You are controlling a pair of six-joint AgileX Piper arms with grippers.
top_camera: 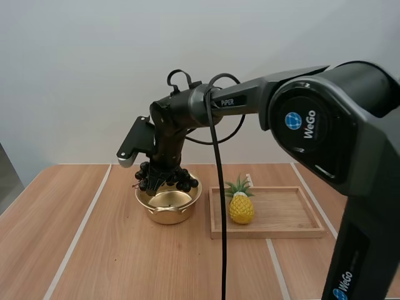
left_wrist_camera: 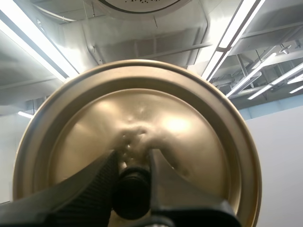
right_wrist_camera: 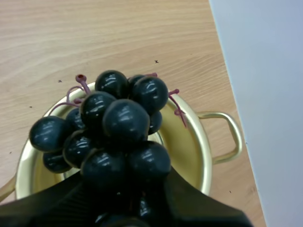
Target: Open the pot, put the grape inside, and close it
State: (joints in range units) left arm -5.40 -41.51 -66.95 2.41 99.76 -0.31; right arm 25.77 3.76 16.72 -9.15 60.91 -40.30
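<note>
Right gripper [right_wrist_camera: 125, 184] hanging just above open pot [top_camera: 169, 205], 2 fingers pinching grape bunch [right_wrist_camera: 118, 123] between them. Bunch hovering over pot mouth, lowest grapes about level with rim. Left gripper [left_wrist_camera: 132, 160] clamping lid [left_wrist_camera: 142, 109] by dark knob [left_wrist_camera: 132, 191], lid off pot. Wooden tray [top_camera: 275, 231] sitting just right of pot, holding 1 pineapple [top_camera: 241, 207]. Pot standing on table [top_camera: 94, 250].
</note>
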